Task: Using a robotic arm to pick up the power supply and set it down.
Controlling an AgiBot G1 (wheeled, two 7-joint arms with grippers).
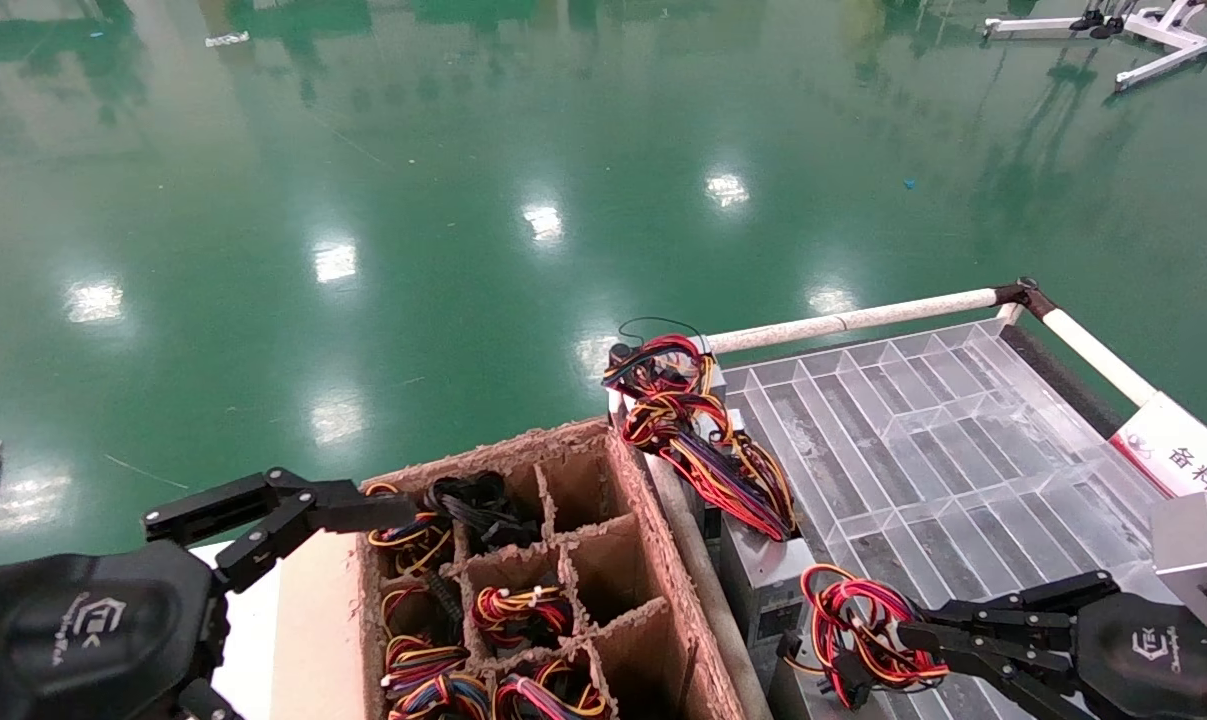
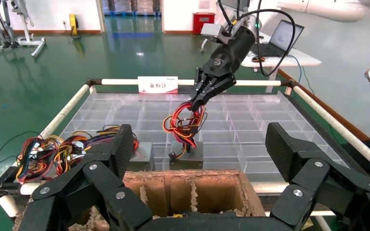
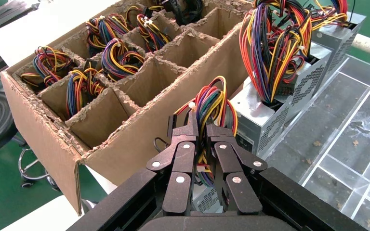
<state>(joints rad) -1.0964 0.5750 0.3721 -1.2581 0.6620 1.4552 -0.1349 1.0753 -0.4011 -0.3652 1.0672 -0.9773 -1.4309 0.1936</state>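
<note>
Black right gripper [image 1: 908,640] jaws are clamped on the power supply's [image 2: 187,156] looped wires [image 3: 211,108], casing resting below.

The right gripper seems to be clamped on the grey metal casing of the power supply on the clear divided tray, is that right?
Not quite: the right gripper is shut on the looped wire bundle, not the casing. The right wrist view shows this. The power supply does sit on the clear divided tray, beside the cardboard box.

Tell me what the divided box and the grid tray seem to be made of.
Divided box: brown corrugated cardboard by its look, matte, with ragged, torn edges. Grid tray: probably clear plastic or acrylic, glossy; the surface below shows through its cells.
</note>
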